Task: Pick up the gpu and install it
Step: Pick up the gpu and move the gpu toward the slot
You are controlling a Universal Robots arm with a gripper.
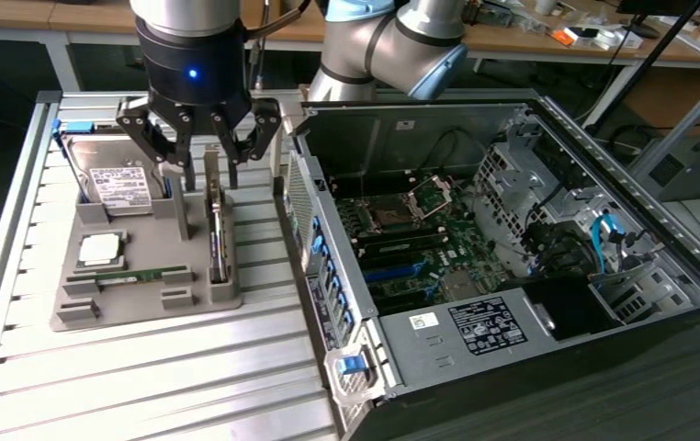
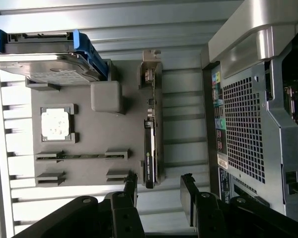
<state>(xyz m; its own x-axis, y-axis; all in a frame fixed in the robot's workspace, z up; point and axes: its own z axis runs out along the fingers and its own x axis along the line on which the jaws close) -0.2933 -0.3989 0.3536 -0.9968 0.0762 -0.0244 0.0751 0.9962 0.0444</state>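
The gpu (image 1: 217,225) is a thin dark card standing on its edge in a slot along one side of the grey holder tray (image 1: 141,308); in the wrist view the gpu (image 2: 150,139) lies as a narrow strip with its silvery bracket at the far end. My gripper (image 1: 200,161) hangs open above the card's near end, its dark fingers on either side of the card without touching it. In the wrist view the gripper (image 2: 159,191) shows nothing between its fingertips (image 2: 188,191).
The tray (image 2: 99,134) also holds a silver hard drive (image 1: 118,179), a square processor (image 1: 101,246) and a green memory stick (image 1: 129,274). The open computer case (image 1: 510,230) with its motherboard (image 1: 412,248) lies close by at the exterior view's right, on a slatted metal table (image 1: 141,386).
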